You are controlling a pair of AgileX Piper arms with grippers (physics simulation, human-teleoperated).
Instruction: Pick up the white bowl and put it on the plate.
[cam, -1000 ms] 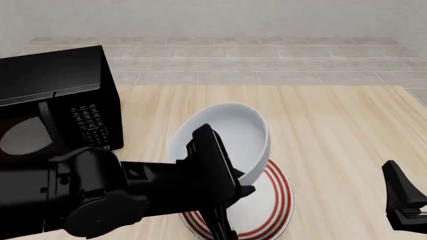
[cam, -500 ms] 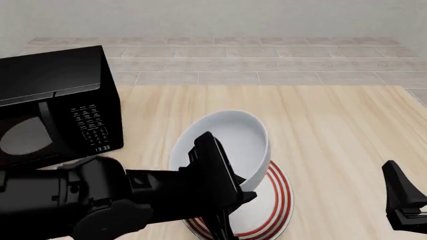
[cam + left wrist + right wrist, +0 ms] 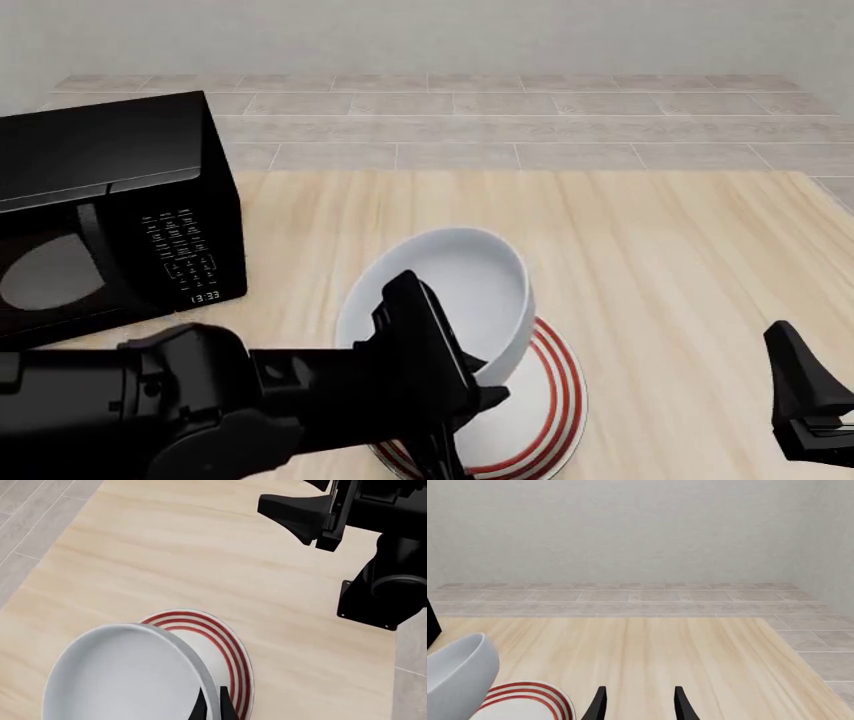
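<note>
The white bowl (image 3: 461,280) hangs tilted over the red-ringed plate (image 3: 554,395) near the table's front middle. My left gripper (image 3: 467,385) is shut on the bowl's near rim, and its dark body hides the plate's left part. In the left wrist view the two fingertips (image 3: 225,706) straddle the rim of the bowl (image 3: 120,675), with the plate (image 3: 223,642) just beyond it. Whether the bowl touches the plate cannot be told. My right gripper (image 3: 801,400) stands open at the front right, apart from both. Its own view shows the bowl (image 3: 460,675) and the plate (image 3: 527,700) beyond the open right gripper (image 3: 640,705).
A black microwave (image 3: 107,210) stands at the left of the table, close to the left arm. The table's far edge meets a tiled floor (image 3: 534,120). The right arm (image 3: 380,555) shows in the left wrist view.
The left arm has come down a little with the bowl, so the bowl sits lower over the plate. The right gripper has not moved.
</note>
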